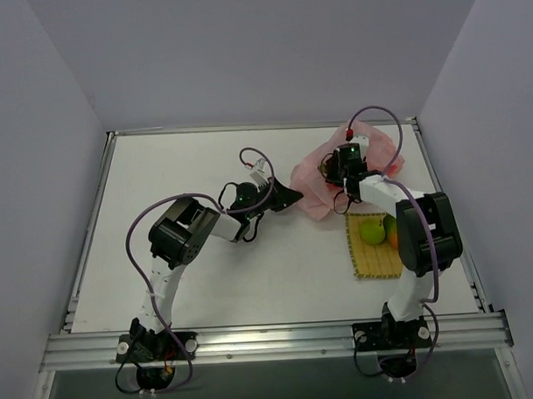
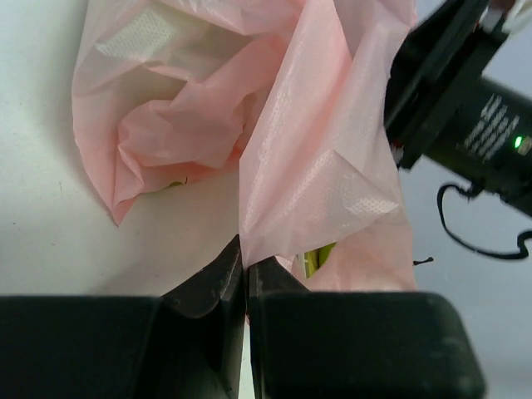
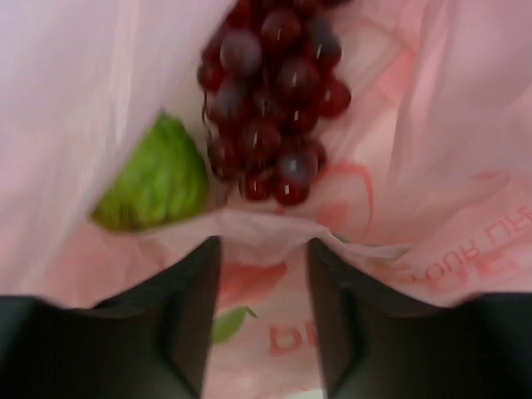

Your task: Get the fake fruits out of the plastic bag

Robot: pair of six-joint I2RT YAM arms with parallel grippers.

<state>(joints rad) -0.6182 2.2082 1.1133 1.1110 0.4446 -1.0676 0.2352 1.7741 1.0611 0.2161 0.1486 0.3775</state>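
The pink plastic bag (image 1: pixel 318 176) lies at the back right of the table. My left gripper (image 1: pixel 293 195) is shut on the bag's left edge; in the left wrist view the jaws (image 2: pixel 245 264) pinch a fold of the bag (image 2: pixel 316 158), with a bit of green fruit (image 2: pixel 320 254) showing behind it. My right gripper (image 1: pixel 340 168) is open at the bag's mouth. In the right wrist view the fingers (image 3: pixel 263 249) straddle the bag's rim (image 3: pixel 274 224), just short of the dark red grape bunch (image 3: pixel 274 91) and the bumpy green ball (image 3: pixel 158 179) inside. The green apple (image 1: pixel 372 233) and the mango (image 1: pixel 392 233) lie outside.
The apple and mango rest on a yellow woven mat (image 1: pixel 374 264) at the right, near my right arm. The right arm's black wrist (image 2: pixel 465 108) is close to the bag in the left wrist view. Walls stand around the table.
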